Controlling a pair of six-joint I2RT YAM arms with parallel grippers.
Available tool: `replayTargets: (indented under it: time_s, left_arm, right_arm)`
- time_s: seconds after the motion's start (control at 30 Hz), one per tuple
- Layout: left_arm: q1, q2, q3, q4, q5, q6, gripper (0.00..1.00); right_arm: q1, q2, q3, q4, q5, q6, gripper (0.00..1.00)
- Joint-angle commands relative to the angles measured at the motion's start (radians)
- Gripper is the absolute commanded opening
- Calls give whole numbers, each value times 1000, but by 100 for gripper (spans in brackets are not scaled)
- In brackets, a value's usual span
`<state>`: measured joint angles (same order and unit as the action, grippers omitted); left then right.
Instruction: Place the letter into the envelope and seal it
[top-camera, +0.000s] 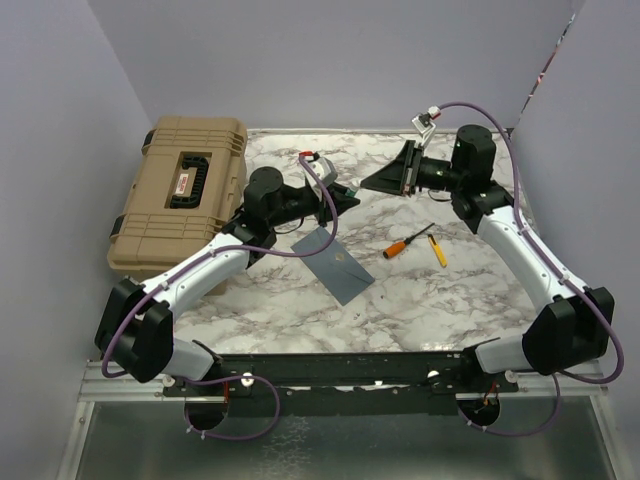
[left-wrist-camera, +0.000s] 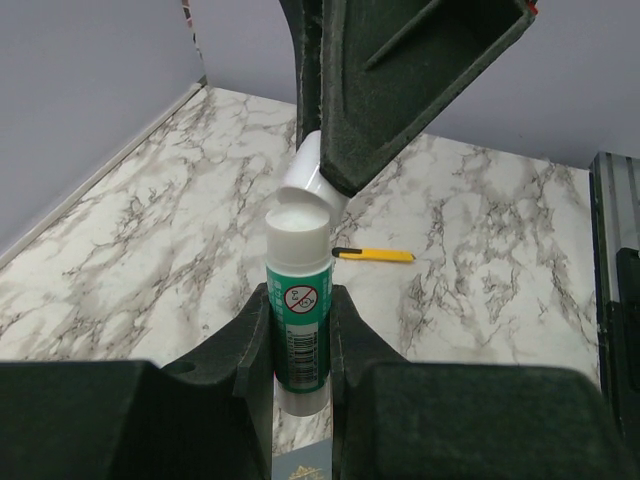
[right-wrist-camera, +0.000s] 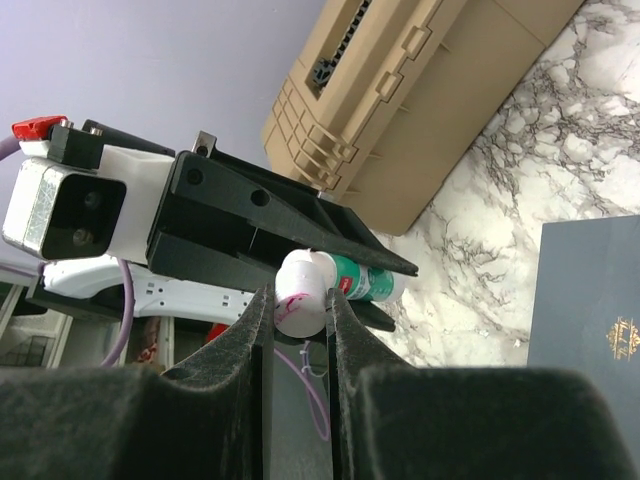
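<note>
Obs: left gripper (left-wrist-camera: 300, 335) is pinching the green glue stick (left-wrist-camera: 298, 250) upright. The right gripper (right-wrist-camera: 300, 310) is pinching its white cap (right-wrist-camera: 298, 285), partly hidden by the fingers. The envelope (top-camera: 338, 262) is lying flat, centre frame of the top view. Its flap state is unclear, and the letter cannot be made out.

Lab booth: plain lilac walls (top-camera: 330, 60), marble-print tabletop (top-camera: 440, 300), aluminium mounting rail (top-camera: 350, 393).
</note>
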<state>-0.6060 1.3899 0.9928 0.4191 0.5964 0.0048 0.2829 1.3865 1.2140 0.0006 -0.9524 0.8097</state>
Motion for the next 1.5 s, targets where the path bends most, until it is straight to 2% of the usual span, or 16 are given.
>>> replayTargets:
  time_s: [0.0, 0.13, 0.5, 1.0, 1.3, 1.47]
  left_arm:
    - [-9, 14, 46, 0, 62, 11, 0]
    - [-9, 20, 52, -33, 80, 21, 0]
    - [-11, 41, 133, -221, 102, 110, 0]
    - [-12, 101, 259, -442, 144, 157, 0]
    - [-12, 152, 363, -604, 182, 194, 0]
    - [-12, 170, 388, -644, 202, 204, 0]
  right_arm:
    - [9, 11, 50, -40, -34, -29, 1]
    - [8, 13, 71, -76, -36, -53, 1]
    - [9, 63, 179, -337, -43, -202, 1]
    - [12, 57, 176, -347, -77, -211, 1]
    - [12, 51, 161, -289, -141, -199, 1]
    - [12, 62, 176, -333, -155, -241, 1]
